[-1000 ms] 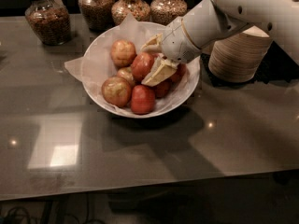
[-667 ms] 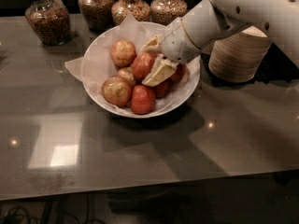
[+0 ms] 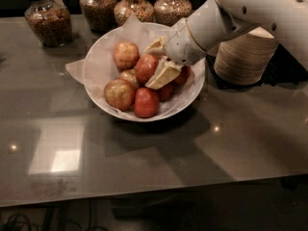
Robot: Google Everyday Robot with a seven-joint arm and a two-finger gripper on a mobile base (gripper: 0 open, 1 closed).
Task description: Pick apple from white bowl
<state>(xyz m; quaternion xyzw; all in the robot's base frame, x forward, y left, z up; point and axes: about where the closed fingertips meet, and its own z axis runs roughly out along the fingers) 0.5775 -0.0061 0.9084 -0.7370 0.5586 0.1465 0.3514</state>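
Almost nothing has changed. The end effector is held low inside the bowl, right against the upper right side of the apple, and it is found at the same spot and at the same tilt as a second ago. Whether it is released or clenched on the apple cannot be told. The apple is seen near the middle of the bowl, resting among the other fruit and not lifted. A tan apple lies just behind it, another at the front left, and a smaller red one at the front. None of these has been shifted since the earlier frames.

From this stillness, a pause at the grasp point is judged likely: the approach looks finished, while the lift has not yet begun. The pick is therefore taken to be at its grasping step, with the raising of the apple clear of the bowl left to do.

Further out, the arm reaches in from the upper right, over the stacked bowls. The jars at the back of the table stand as before.
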